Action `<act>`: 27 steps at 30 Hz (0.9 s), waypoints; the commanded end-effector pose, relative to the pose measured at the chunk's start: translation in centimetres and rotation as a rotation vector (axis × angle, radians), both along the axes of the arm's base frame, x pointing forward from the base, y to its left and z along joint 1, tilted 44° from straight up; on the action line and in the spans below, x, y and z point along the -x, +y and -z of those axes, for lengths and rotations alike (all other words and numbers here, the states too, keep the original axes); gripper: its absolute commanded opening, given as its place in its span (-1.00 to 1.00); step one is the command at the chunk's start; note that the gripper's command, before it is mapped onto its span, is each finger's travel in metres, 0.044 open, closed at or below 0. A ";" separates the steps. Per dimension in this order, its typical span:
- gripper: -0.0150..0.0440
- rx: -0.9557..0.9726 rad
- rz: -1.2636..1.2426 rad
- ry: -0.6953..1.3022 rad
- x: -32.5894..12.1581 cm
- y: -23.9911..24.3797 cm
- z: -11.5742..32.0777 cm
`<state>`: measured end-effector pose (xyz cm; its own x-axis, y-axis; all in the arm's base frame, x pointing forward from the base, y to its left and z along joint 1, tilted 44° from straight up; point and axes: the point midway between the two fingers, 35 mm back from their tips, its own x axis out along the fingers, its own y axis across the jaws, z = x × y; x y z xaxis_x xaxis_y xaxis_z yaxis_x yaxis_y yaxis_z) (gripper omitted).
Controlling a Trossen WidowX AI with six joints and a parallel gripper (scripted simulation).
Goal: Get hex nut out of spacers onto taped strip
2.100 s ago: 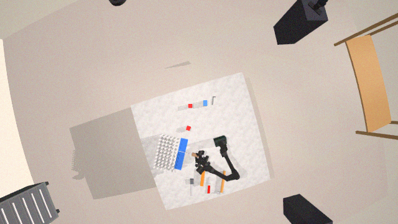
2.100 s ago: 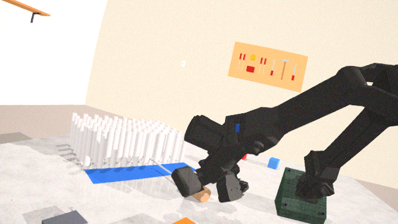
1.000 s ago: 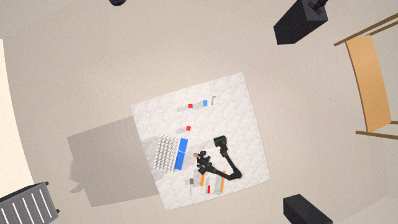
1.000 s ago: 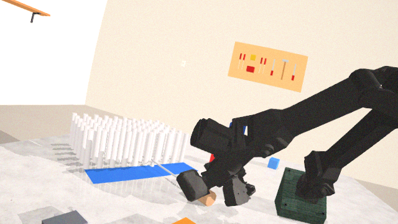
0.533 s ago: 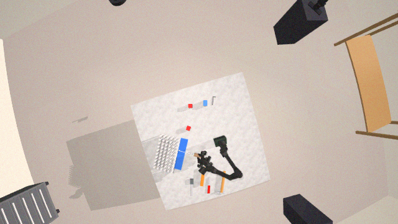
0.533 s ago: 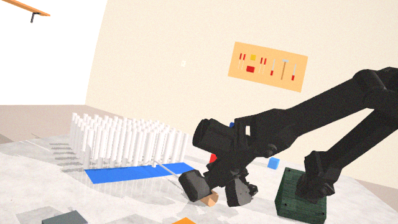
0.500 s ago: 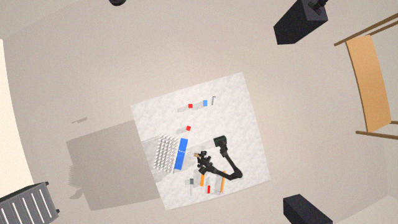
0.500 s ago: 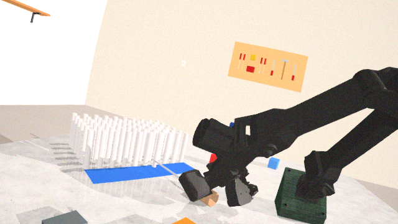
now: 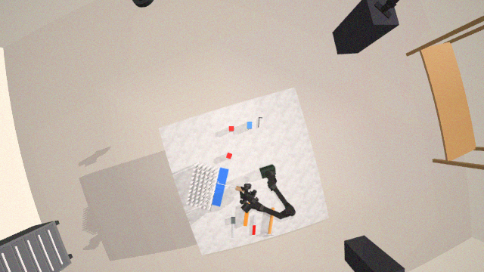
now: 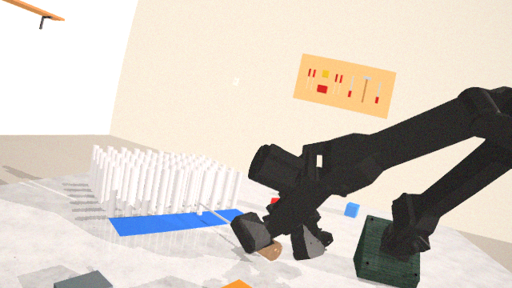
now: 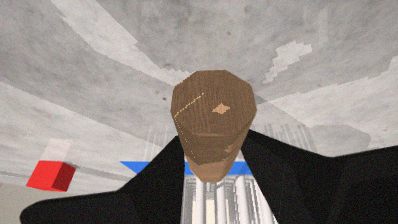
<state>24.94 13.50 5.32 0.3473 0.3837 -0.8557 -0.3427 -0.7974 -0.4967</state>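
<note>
My gripper (image 9: pixel 240 189) (image 10: pixel 277 245) (image 11: pixel 209 136) is shut on the brown wooden handle (image 9: pixel 239 188) (image 10: pixel 272 250) (image 11: pixel 213 102) of a hook tool. Its thin pale rod (image 9: pixel 228 185) (image 10: pixel 216 213) reaches over the blue taped strip (image 9: pixel 223 175) (image 10: pixel 132 226) (image 11: pixel 131 165) to the front edge of the standing spacers (image 9: pixel 202 187) (image 10: pixel 164 184) (image 11: pixel 242 197). Whether the rod's tip touches a spacer, I cannot tell. The gripper is in front of the strip, outside the field. The spacers look upright. The nut cannot be made out in any view.
A red cube (image 9: pixel 229 156) (image 11: pixel 45 175) lies beside the field. Another red cube (image 9: pixel 231 128), a blue cube (image 9: pixel 249 125) (image 10: pixel 352 210) and a hex key (image 9: pixel 259 122) lie farther off. A grey-headed tool (image 9: pixel 233 220), orange handles (image 9: pixel 246 219) (image 9: pixel 271 222) and a red handle (image 9: pixel 253 230) lie on the arm's other side.
</note>
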 end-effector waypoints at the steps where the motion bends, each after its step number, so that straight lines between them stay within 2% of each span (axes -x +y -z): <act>1: -0.49 -0.002 -0.002 -0.017 -0.5 -0.1 -0.7; 8: -0.49 -0.002 -0.002 -0.017 -0.1 -0.3 -1.1; 20: -0.49 -0.001 0.006 -0.008 3.5 -0.6 -2.3; 27: -0.49 0.006 0.003 -0.005 2.7 -1.7 -3.6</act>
<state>21.55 12.25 7.80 0.3352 0.3760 -0.8639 -0.3529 -0.8001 -0.4851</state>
